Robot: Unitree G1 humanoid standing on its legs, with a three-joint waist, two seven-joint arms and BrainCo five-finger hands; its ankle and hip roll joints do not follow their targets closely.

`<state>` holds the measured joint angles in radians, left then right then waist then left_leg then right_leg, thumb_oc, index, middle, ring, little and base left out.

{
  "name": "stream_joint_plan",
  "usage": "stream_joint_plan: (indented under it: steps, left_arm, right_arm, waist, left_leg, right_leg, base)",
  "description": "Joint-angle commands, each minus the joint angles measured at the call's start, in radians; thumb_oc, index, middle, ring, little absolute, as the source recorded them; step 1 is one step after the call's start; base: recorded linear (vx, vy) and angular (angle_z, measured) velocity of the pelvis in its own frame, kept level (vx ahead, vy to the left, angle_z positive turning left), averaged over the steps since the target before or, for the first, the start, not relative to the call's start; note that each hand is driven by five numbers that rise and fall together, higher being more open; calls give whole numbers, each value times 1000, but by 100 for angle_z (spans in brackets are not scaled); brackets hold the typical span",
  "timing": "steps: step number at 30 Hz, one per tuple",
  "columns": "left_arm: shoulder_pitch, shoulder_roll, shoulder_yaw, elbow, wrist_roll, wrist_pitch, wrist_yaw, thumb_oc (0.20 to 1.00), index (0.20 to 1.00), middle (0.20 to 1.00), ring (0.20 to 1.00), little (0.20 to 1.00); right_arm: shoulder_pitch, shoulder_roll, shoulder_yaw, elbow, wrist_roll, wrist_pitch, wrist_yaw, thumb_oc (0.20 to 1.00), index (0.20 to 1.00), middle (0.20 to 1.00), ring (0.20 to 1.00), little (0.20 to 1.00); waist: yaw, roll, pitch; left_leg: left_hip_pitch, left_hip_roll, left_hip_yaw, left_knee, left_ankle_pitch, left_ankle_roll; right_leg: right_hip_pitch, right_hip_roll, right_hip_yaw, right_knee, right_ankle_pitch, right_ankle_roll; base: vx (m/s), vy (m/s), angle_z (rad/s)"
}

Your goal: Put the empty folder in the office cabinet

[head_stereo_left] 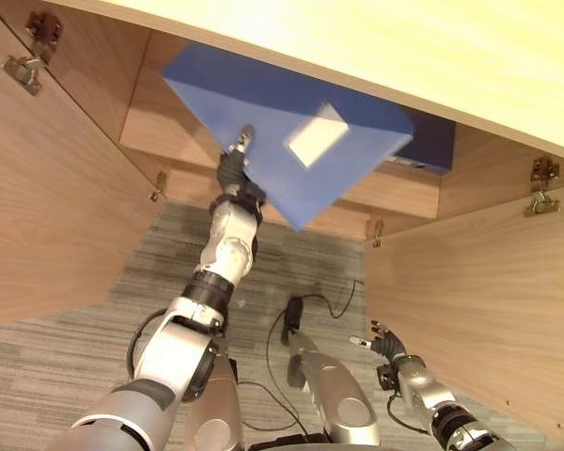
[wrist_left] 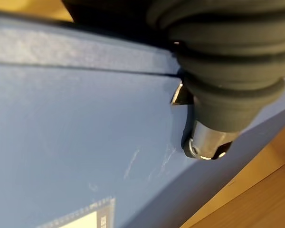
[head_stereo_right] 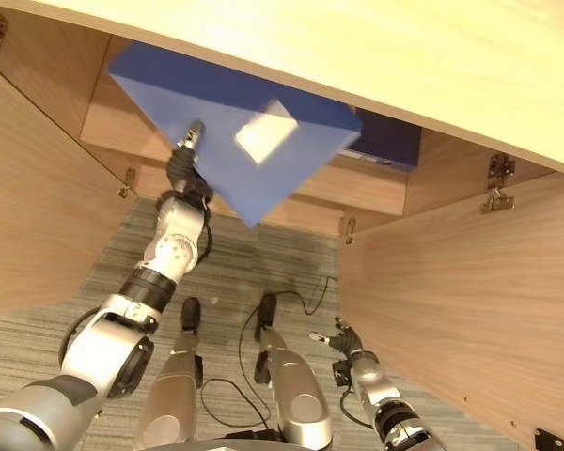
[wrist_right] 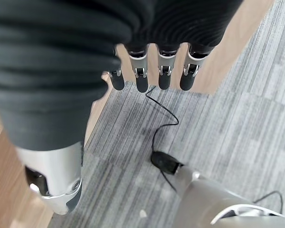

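Folder: blue folder (head_stereo_left: 263,122) with a white label (head_stereo_left: 315,134), tilted, mostly pulled out past the cabinet shelf edge (head_stereo_left: 395,193), only its upper corner still inside the open wooden cabinet under the light countertop (head_stereo_left: 404,56).
Left hand: left hand (head_stereo_left: 233,164) raised at the folder's lower face, thumb clamped against its edge in the wrist view, grasping it.
Right hand: right hand (head_stereo_left: 385,346) low over the grey carpet (head_stereo_left: 94,329) beside the right cabinet door (head_stereo_left: 489,301), fingers straight, relaxed, holding nothing.
Behind: dark blue binder (head_stereo_left: 430,141) deeper on the shelf.
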<state>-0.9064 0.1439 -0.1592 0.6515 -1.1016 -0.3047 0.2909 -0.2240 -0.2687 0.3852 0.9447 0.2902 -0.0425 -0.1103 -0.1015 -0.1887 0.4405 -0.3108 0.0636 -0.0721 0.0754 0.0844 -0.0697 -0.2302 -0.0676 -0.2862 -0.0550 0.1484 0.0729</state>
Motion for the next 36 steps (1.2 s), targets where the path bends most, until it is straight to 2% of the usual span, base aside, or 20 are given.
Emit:
stream_joint_plan:
  steps: [1, 15, 17, 22, 26, 28, 32, 36]
  left_arm:
    - [-129, 24, 11, 19, -38, -99, 19, 200, 200, 200, 200, 200]
    - [-414, 214, 87, 254, -131, -124, 74, 200, 200, 200, 200, 200]
    - [-449, 247, 81, 278, -135, -121, 80, 200, 200, 200, 200, 200]
    - [-522, 296, 53, 322, -146, -110, 83, 200, 200, 200, 200, 200]
    - [-555, 307, 36, 333, -159, -106, 85, 200, 200, 200, 200, 200]
    - [-593, 310, 23, 331, -165, -110, 93, 200, 200, 200, 200, 200]
    - [-611, 322, 20, 345, -171, -113, 103, 200, 200, 200, 200, 200]
    - [-610, 319, 20, 357, -163, -107, 106, 200, 200, 200, 200, 200]
  right_arm:
    - [16, -10, 22, -34, 41, -38, -20, 1000, 1000, 1000, 1000, 1000]
    - [9, -23, 116, -166, 123, -97, -8, 1000, 1000, 1000, 1000, 1000]
    - [4, -31, 124, -188, 128, -104, -8, 1000, 1000, 1000, 1000, 1000]
    - [-20, -46, 143, -240, 142, -119, -9, 1000, 1000, 1000, 1000, 1000]
    - [-28, -61, 166, -293, 126, -123, -5, 1000, 1000, 1000, 1000, 1000]
    - [-39, -75, 199, -364, 102, -135, -3, 1000, 1000, 1000, 1000, 1000]
    - [-42, -83, 219, -386, 67, -138, -7, 1000, 1000, 1000, 1000, 1000]
    - [-35, -92, 227, -372, 25, -139, -22, 1000, 1000, 1000, 1000, 1000]
  waist:
    - [22, 12, -42]
    - [-9, -45, -27]
    - [-14, -46, -31]
    - [-20, -39, -24]
    - [-25, -30, -19]
    - [-32, -30, -11]
    - [-42, -30, -15]
    - [-57, -33, -25]
  left_leg:
    - [-49, 80, 41, 63, -56, -52]
    - [-193, 110, 25, 222, -105, -68]
    - [-217, 119, 10, 262, -149, -72]
    - [-296, 128, -5, 349, -184, -68]
    - [-343, 133, -19, 398, -200, -65]
    - [-403, 139, -34, 463, -224, -63]
    - [-461, 150, -47, 500, -237, -56]
    - [-449, 155, -50, 450, -223, -62]
  right_leg:
    - [-39, -41, 60, 207, -213, 53]
    - [-160, -21, 63, 316, -243, 56]
    - [-182, -11, 72, 352, -279, 63]
    - [-249, -5, 61, 425, -305, 63]
    - [-291, -4, 52, 471, -323, 63]
    - [-346, -1, 44, 526, -342, 64]
    - [-398, 13, 38, 555, -349, 63]
    - [-389, 24, 37, 519, -344, 58]
  base:
    - [-9, -17, -5]
    - [1, -21, -5]
    - [102, -38, -1]
    - [21, -7, 0]
    - [4, -6, 2]
    - [19, -28, 7]
    - [28, -39, 8]
    - [53, -66, 1]
